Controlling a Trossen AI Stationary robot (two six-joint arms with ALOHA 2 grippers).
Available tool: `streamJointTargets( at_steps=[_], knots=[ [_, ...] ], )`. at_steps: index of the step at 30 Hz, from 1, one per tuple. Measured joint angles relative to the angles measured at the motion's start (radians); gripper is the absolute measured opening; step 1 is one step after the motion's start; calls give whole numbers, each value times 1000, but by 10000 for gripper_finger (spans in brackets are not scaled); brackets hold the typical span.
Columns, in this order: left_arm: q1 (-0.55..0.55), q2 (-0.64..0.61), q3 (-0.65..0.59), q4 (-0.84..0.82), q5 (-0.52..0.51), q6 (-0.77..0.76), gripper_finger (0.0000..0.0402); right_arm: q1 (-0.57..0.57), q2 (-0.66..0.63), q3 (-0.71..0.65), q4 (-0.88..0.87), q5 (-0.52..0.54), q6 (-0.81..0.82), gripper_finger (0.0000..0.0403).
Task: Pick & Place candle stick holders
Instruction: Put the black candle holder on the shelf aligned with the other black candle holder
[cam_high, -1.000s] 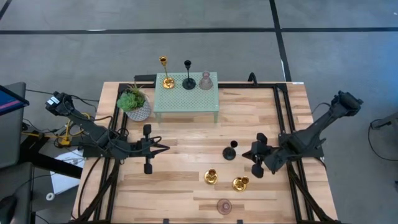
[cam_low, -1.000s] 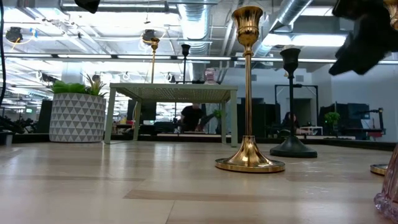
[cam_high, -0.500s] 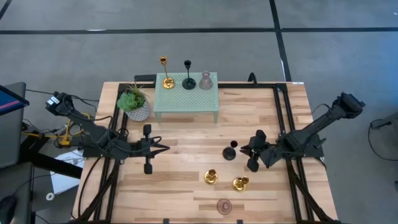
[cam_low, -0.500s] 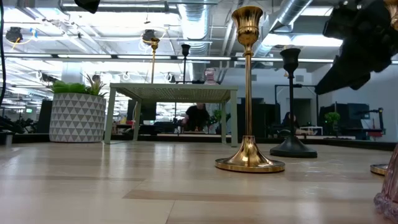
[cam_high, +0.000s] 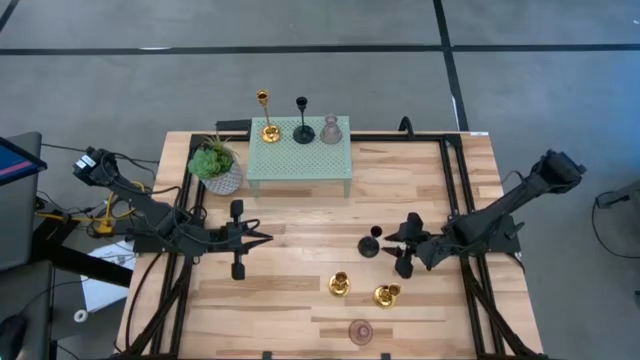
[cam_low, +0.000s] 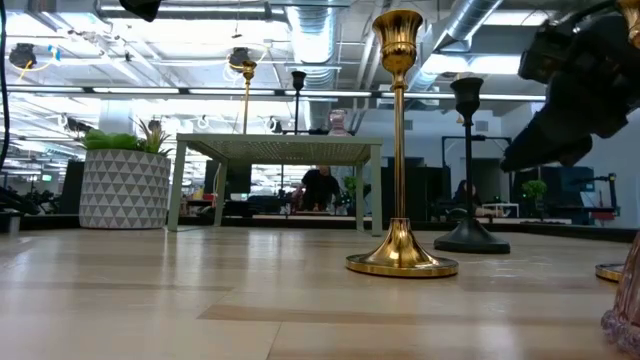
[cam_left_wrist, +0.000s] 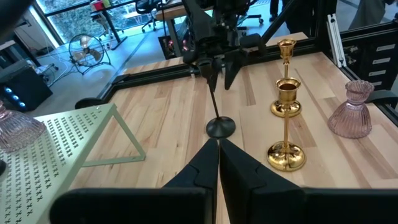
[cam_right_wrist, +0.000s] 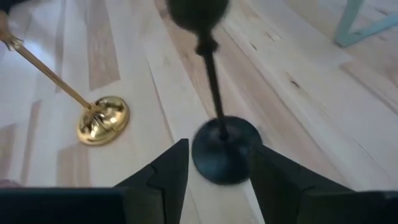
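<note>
A black candle stick holder (cam_high: 370, 243) stands upright on its round base (cam_right_wrist: 225, 150) at mid table. My right gripper (cam_high: 392, 246) is open just to its right, low over the wood. In the right wrist view its fingers (cam_right_wrist: 171, 168) point toward the base without touching it. Two gold holders (cam_high: 339, 285) (cam_high: 386, 295) and a pink one (cam_high: 360, 331) stand nearer the front edge. My left gripper (cam_high: 264, 238) hovers shut to the left of the black holder, pointing at it.
A small green perforated table (cam_high: 300, 162) stands at the far edge, carrying a gold (cam_high: 266, 120), a black (cam_high: 303, 122) and a pink holder (cam_high: 331, 130). A potted plant (cam_high: 216, 166) sits to its left. Bare wood lies between the green table and the grippers.
My right gripper has moved down and toward the table's left, closing in on the black holder, and its fingers have opened partway, still to the right of the holder. The holders have stayed where they were.
</note>
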Motion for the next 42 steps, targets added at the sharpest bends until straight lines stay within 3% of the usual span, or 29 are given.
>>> streamJointTargets(
  at_steps=[6,22,31,42],
  knots=[
    [0,0,0,0,0,0,14,-25,140,0,184,0,-116,146],
    [0,0,0,-1,8,0,14,-105,385,1,385,0,-119,134],
    [0,0,0,-1,8,0,14,-105,374,1,395,4,-126,17],
    [0,0,0,-1,8,0,14,-170,253,25,344,-38,-194,8]
  ],
)
